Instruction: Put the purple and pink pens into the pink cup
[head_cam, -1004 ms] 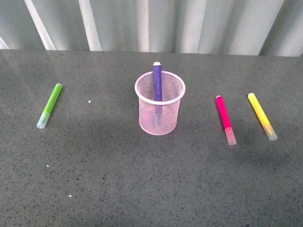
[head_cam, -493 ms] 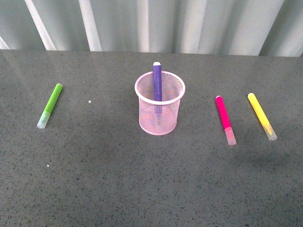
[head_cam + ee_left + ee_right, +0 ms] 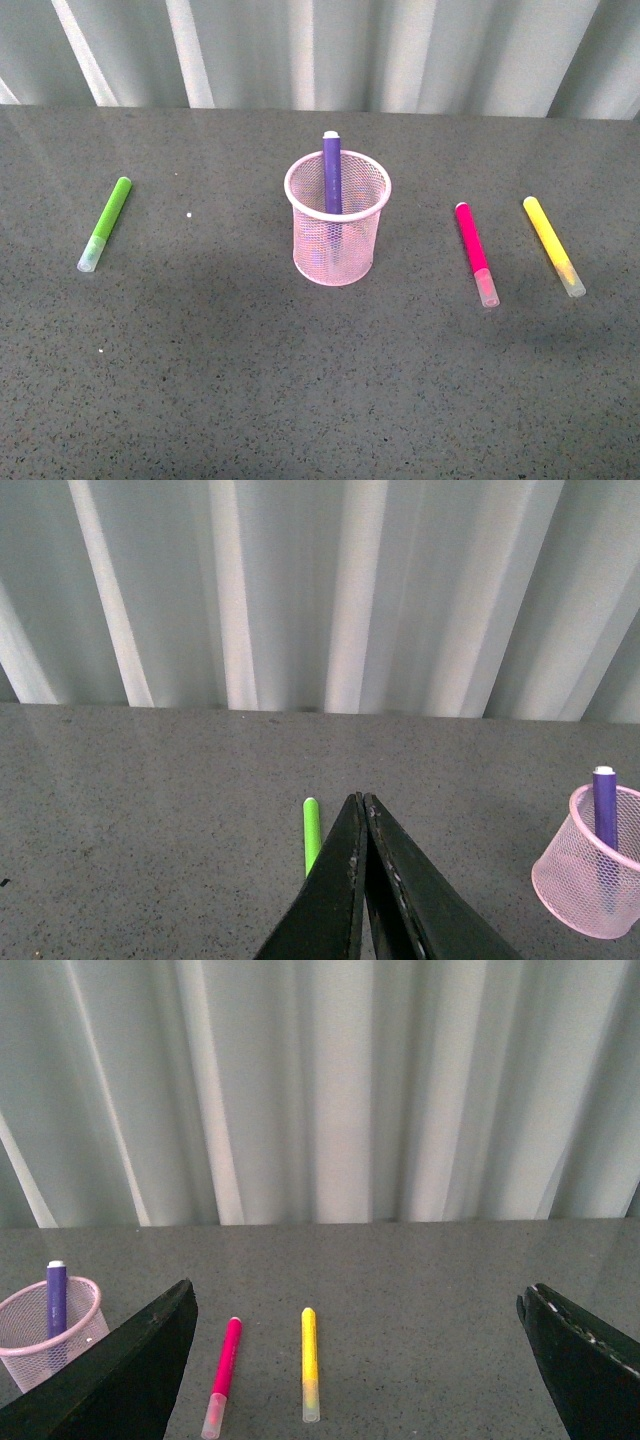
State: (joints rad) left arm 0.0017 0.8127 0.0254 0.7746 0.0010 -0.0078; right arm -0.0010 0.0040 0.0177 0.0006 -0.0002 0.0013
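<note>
A pale, vertically ribbed backdrop (image 3: pixel 420 50) closes off the far side of a dark grey speckled surface (image 3: pixel 250 380).

The pink cup (image 3: pixel 337 240), a wire-mesh pen holder, stands upright near the middle of the surface. The purple pen (image 3: pixel 332 175) stands inside it, resting against the far rim, with its pale end above the rim.

The pink pen (image 3: pixel 475 250) lies flat on the surface to the right of the cup and well apart from it, with its clear cap toward the near side. The yellow pen (image 3: pixel 553 245) lies near it on the right, roughly parallel and not touching. The lime-green pen (image 3: pixel 105 223) lies flat to the left of the cup, well apart, also with its cap end nearer.

My left fingers (image 3: pixel 340 880) are pressed together, their tips meeting. In the left wrist view the lime-green pen shows just beyond the tips, partly hidden by one finger.

My right fingers (image 3: pixel 130 1370) are spread wide. In the right wrist view the pink pen and the yellow pen lie on the surface in the gap between them, farther off.
</note>
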